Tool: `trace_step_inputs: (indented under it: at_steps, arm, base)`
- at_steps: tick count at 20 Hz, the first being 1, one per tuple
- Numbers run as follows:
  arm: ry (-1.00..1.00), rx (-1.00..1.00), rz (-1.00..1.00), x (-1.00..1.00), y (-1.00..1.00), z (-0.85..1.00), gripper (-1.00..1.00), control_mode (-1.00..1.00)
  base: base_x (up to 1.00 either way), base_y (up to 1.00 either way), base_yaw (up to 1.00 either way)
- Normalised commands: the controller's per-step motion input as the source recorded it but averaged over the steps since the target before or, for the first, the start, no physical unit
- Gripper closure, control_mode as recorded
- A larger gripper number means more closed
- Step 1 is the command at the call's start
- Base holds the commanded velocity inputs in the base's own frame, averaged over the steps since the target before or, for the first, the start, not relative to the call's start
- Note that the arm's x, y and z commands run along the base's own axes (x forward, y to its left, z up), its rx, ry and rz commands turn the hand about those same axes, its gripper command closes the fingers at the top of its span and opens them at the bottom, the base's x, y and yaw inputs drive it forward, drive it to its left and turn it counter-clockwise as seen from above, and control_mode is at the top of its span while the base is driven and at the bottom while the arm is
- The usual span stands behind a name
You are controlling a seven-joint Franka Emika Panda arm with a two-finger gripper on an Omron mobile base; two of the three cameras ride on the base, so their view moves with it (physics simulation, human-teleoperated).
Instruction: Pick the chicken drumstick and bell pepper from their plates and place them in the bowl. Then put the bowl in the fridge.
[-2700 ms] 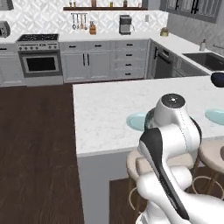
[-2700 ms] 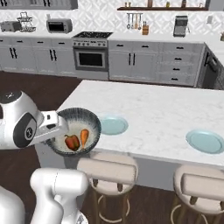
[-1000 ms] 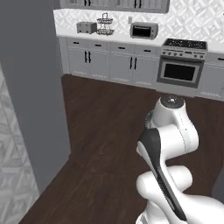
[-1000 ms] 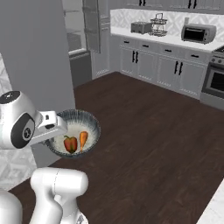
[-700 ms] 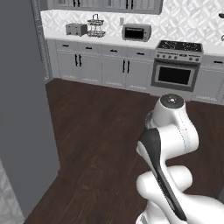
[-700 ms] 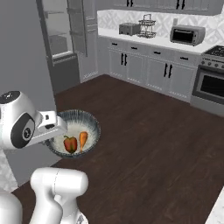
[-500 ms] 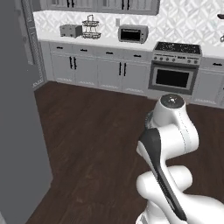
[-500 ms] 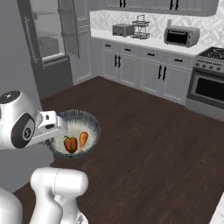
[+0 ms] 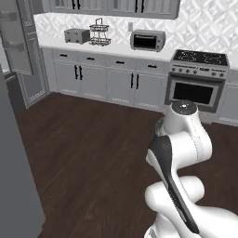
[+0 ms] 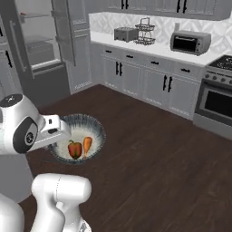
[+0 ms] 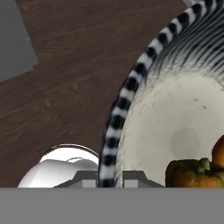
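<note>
Right base view, from the left: the fridge (image 10: 41, 45) stands at the far left with a door swung open, clear shelves visible inside. In front of it the arm's white wrist holds the bowl (image 10: 77, 138) above the dark wood floor (image 10: 158, 163). The bowl sits level, dark speckled outside, pale inside. In it lie the bell pepper (image 10: 74, 149), red with a dark stem, and just beside it on its right the chicken drumstick (image 10: 87, 145), orange-brown, the two touching or nearly so. The claw itself is hidden behind the wrist housing at the bowl's left rim.

Hand view: the claw (image 11: 110, 178) straddles the bowl's striped rim (image 11: 118, 118), one finger tip outside the wall and one inside, closed onto it. The pepper (image 11: 192, 173) shows at the lower right of the bowl's whitish interior, with an edge of the drumstick (image 11: 218, 151) beyond it.

Further right in the right base view, a run of grey cabinets carries a worktop (image 10: 149, 47) with a toaster (image 10: 125, 34), a wire rack (image 10: 144, 31) and a toaster oven (image 10: 190, 42). An oven range (image 10: 217, 90) stands at the far right.

Left base view: the open fridge door (image 9: 18, 42) stands at the upper left, and a grey panel (image 9: 16, 186) fills the lower left edge.
</note>
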Motion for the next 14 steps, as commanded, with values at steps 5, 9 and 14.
trace_step_inputs:
  at_steps: [5,9,14]
  arm:
    - [0.00,0.00,0.00,0.00,0.00,0.00,1.00,1.00]
    - [0.00,0.00,0.00,0.00,0.00,0.00,1.00,1.00]
    - [0.00,0.00,0.00,0.00,0.00,0.00,1.00,1.00]
  base:
    - [1.00,-0.03,0.38]
    - [1.00,-0.12,0.36]
    - [1.00,-0.17,0.38]
